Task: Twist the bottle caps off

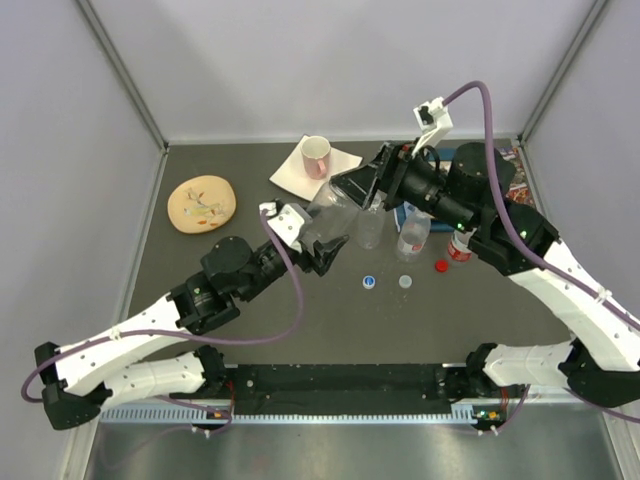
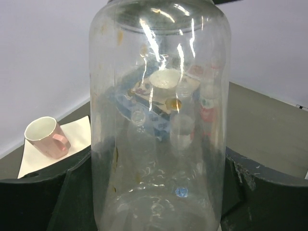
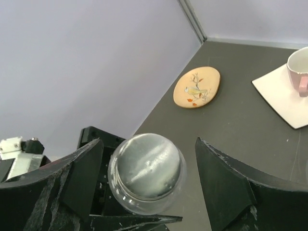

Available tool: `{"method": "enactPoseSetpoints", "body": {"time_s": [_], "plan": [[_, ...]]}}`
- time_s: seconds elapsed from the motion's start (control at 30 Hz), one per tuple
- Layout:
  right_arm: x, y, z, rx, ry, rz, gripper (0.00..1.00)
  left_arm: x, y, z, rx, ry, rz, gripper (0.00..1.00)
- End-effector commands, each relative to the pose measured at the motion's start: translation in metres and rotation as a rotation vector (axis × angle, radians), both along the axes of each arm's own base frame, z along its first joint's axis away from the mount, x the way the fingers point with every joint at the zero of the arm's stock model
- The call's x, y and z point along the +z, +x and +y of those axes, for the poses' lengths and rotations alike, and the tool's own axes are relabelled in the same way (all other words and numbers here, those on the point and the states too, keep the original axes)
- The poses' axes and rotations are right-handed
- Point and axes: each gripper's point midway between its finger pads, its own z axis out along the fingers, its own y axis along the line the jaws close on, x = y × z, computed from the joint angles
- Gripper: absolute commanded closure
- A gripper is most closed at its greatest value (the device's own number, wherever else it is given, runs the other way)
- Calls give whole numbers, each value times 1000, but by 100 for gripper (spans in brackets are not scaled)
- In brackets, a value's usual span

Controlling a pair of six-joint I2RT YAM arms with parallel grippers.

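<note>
My left gripper (image 1: 322,245) is shut on the short, squat clear bottle (image 2: 159,120), whose body fills the left wrist view between the two black fingers (image 2: 250,187). The wide greyish-clear cap (image 3: 147,166) sits on this bottle. My right gripper (image 3: 149,163) is open around the cap, with a gap showing on each side. Three slim bottles (image 1: 413,235) stand just right of the held one, all uncapped. On the table in front of them lie a blue cap (image 1: 369,282), a white cap (image 1: 405,282) and a red cap (image 1: 441,266).
A pink mug (image 1: 316,155) stands on a white napkin (image 1: 292,180) at the back. A round tan plate with a bird picture (image 1: 201,203) lies at the back left. Grey walls close in the table on three sides.
</note>
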Motion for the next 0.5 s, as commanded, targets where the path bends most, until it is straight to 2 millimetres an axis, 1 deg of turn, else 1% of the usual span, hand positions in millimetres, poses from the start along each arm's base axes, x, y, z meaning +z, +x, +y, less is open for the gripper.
{"method": "enactPoseSetpoints", "body": {"time_s": [0.0,0.03,0.17,0.27,0.3,0.33,0.37,0.4,0.47], "plan": [[-4,-1,9,10,8,9,23,26,-1,11,28,-80,-60,64],[-7,-1,10,14,2,14,23,25,-1,10,28,-79,-59,64],[-8,-2,10,14,0,12,26,23,-1,9,23,-74,-58,64],[-8,-2,11,18,-1,7,33,23,-1,9,23,-74,-56,64],[-8,-3,11,22,-1,7,36,23,-1,9,24,-76,-56,64],[-8,-3,12,25,-2,9,44,23,-1,10,24,-78,-56,64],[-9,-4,13,30,-4,9,49,23,-1,9,26,-76,-55,64],[-11,-4,14,36,-7,10,58,23,0,10,32,-79,-56,64],[-13,-5,16,42,-9,15,68,24,0,11,38,-84,-57,64]]}}
